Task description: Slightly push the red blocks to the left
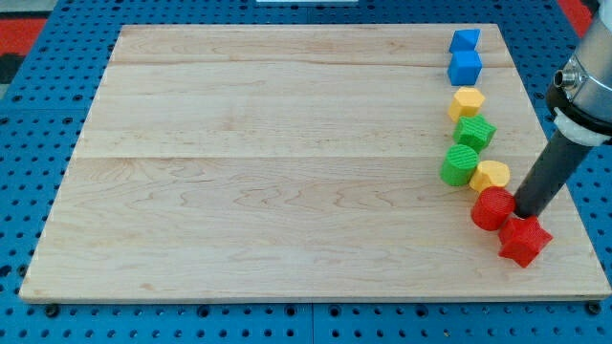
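Readable text: none anywhere in the view.
Wooden board (287,162): plain grain only, no print, number or sign.
Blocks on the board's right side: bare coloured faces, no letters or labels.
Dark rod above the board's lower right corner: no brand or marking legible.
Blue pegboard around the board: only holes, no writing.
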You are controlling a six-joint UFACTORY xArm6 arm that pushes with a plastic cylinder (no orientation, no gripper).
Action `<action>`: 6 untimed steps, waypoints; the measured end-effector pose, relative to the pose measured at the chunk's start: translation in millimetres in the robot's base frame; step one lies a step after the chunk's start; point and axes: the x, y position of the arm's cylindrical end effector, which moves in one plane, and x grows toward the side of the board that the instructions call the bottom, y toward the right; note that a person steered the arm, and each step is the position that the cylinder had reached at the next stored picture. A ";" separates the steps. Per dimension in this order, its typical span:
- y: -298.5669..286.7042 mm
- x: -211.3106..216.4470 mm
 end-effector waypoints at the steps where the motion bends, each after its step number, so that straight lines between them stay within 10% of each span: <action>1: 0.0 0.0; 6: 26.1 56.3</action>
